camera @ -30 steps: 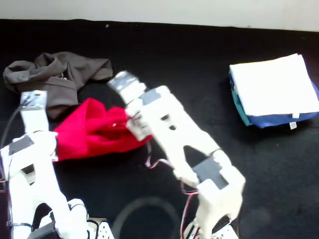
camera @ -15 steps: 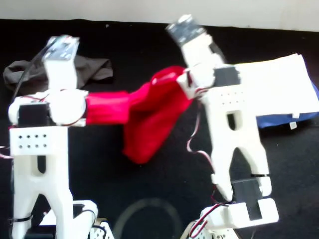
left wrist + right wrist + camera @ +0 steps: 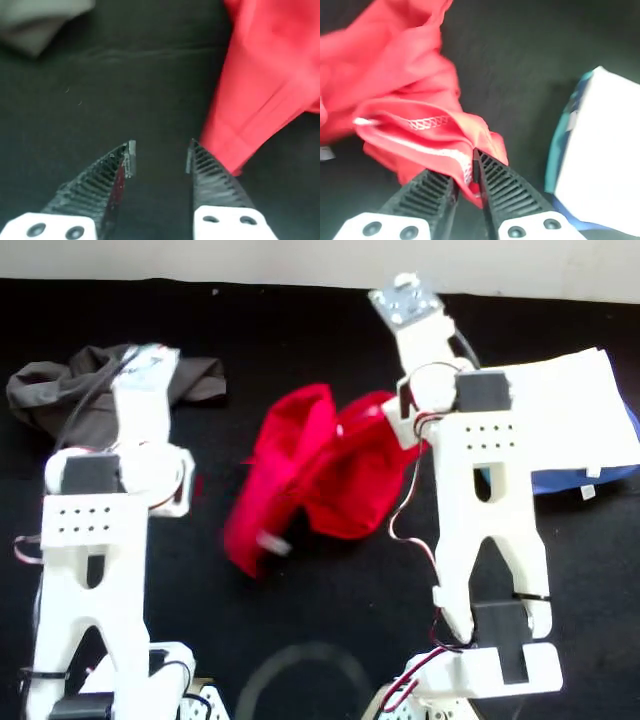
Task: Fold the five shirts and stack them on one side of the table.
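A: Where is there room on the table?

B: The black cloth table surface (image 3: 300, 340) lies bare in the upper middle of the high view, between the crumpled grey fabric shirt (image 3: 60, 390) at the upper left and the flat stack of folded shirts (image 3: 550, 410) at the upper right. There is more bare black at the lower middle, between the 2 white arms. The stack, white on top with blue and teal edges showing underneath, runs to the frame's right edge. The grey shirt sits close to the left edge.

A: And the red one?

B: The bunched red cloth shirt (image 3: 320, 475) is in the middle of the high view, between the arms. Its long axis slants from the upper right, by the right arm, down to the lower left, where its end is blurred. It is gathered in loose folds, not spread flat.

A: Who has it?

B: The right gripper (image 3: 472, 160) is pinched tight on a stitched hem of the red shirt, with the stack just off to the side in that wrist view. The left gripper (image 3: 159, 155) has its jaws apart with nothing between them. The red shirt's edge lies just beside 1 of its fingers (image 3: 210, 170).
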Robot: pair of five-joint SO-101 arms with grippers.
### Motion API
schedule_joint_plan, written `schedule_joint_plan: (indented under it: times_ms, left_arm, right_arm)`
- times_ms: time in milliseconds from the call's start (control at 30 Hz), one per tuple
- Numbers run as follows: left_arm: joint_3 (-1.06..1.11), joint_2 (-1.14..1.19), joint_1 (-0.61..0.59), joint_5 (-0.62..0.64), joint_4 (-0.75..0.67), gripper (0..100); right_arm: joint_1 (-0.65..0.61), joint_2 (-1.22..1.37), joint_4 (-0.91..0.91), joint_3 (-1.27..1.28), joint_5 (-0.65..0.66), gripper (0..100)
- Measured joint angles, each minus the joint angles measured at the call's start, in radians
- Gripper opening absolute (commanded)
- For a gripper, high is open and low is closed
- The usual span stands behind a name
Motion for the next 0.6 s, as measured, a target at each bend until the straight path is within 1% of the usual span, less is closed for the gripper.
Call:
schedule_joint_plan:
  times_ms: [67,133,267,367,500,600]
  left_arm:
    - [0.071,0.000,-0.074,-0.006,-0.057,19]
    - [0.089,0.000,-0.110,-0.043,-0.077,19]
    - [0.094,0.000,-0.101,-0.068,-0.078,19]
    - [0.094,0.003,-0.018,-0.069,-0.040,19]
    - [0.094,0.003,0.153,-0.072,-0.015,19]
    - [0.129,0.003,0.265,-0.124,-0.012,19]
  right_arm:
    - [-0.005,-0.029,0.002,0.021,0.000,0.6]
    - [-0.014,-0.084,0.008,0.049,0.000,0.6]
    - [-0.048,-0.219,0.008,0.167,0.000,0.6]
    - [-0.054,-0.311,-0.023,0.307,0.000,0.6]
    - [-0.040,-0.425,-0.112,0.496,0.000,0.6]
    - [0.006,-0.489,-0.164,0.568,0.000,0.6]
